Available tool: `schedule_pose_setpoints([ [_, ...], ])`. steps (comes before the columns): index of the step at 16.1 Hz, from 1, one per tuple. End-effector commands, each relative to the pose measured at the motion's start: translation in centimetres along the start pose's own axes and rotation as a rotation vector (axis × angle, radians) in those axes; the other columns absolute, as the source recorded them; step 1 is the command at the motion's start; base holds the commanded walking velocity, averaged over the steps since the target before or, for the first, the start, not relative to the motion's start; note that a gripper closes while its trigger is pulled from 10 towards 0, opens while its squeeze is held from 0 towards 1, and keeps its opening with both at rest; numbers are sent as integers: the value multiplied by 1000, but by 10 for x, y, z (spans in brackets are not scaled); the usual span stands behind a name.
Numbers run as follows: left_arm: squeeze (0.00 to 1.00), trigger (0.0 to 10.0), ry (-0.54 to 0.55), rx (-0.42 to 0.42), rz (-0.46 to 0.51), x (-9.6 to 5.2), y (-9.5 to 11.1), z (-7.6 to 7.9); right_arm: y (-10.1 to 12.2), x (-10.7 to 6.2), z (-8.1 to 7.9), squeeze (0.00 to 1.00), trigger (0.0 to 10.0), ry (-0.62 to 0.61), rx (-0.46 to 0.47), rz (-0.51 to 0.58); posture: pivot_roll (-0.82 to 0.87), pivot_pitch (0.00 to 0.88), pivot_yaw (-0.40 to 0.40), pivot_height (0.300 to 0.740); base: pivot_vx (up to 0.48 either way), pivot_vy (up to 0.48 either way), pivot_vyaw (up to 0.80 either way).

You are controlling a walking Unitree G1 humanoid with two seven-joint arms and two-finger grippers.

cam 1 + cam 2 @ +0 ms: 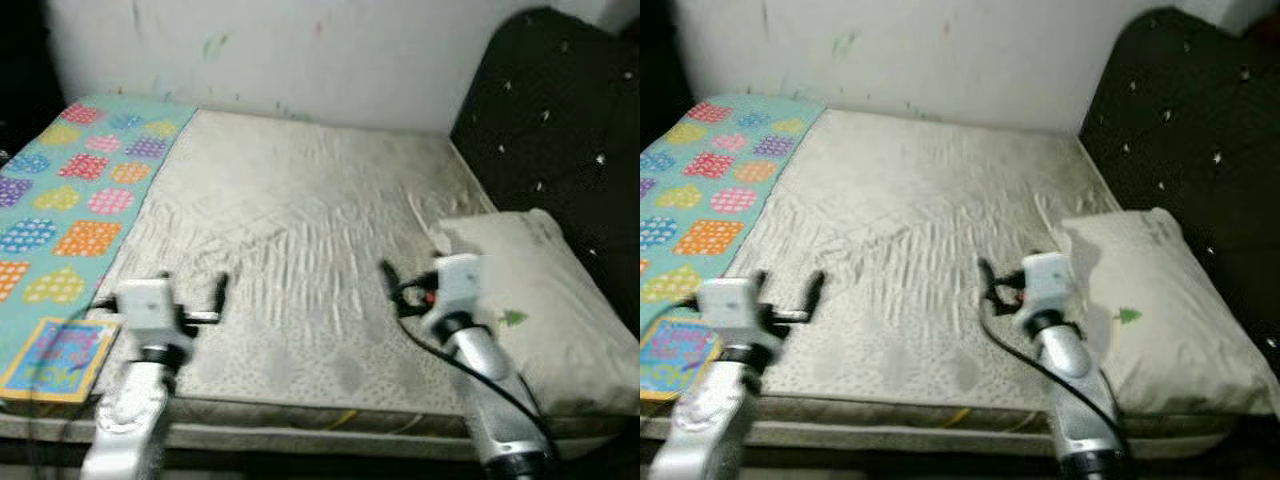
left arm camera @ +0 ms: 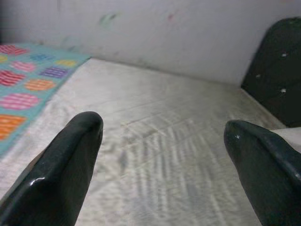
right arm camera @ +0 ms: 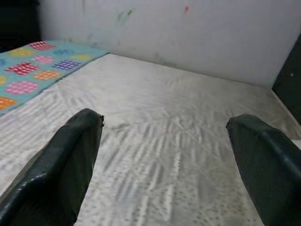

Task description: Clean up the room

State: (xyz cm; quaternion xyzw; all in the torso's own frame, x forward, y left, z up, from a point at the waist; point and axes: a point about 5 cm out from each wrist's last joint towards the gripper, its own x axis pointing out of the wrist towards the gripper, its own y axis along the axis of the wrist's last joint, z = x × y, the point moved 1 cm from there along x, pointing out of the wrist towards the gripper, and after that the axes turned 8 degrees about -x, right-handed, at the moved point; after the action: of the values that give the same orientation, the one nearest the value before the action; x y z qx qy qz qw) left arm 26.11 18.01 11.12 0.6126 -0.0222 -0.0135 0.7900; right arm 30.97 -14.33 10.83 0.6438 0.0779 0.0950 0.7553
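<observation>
Here, with both the left gripper (image 1: 190,297) and right gripper (image 1: 408,283) held wide and empty over the bed (image 1: 300,230), the pillow (image 1: 545,310) beside the headboard (image 1: 560,130) is best approached low and grasped by its near corner.

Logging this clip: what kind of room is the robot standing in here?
Most likely a bedroom. A bed's mattress under a pale wrinkled sheet lies before the robot, with a pillow by a dark tufted headboard and a patterned teal blanket along the left side.
</observation>
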Motion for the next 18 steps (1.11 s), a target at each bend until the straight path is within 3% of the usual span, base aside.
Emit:
schedule_pose_setpoints([
  [1, 0, 10000, -28, -15, -8, 2, -2, 10, 1, -3, 13, 0, 10000, -31, -15, -4, -11, 0, -65, 740, 0, 424, 0],
  [13, 0, 10000, -28, -18, -13, 1, -3, 10, 0, -3, 13, 0, 10000, -32, -17, -9, -13, 3, -64, 740, 0, 437, 0],
  [18, 0, 10000, -69, -27, 5, 1, 0, 14, 0, -3, 13, 0, 10000, -32, -19, -8, -17, 4, -65, 740, 0, 0, 0],
])
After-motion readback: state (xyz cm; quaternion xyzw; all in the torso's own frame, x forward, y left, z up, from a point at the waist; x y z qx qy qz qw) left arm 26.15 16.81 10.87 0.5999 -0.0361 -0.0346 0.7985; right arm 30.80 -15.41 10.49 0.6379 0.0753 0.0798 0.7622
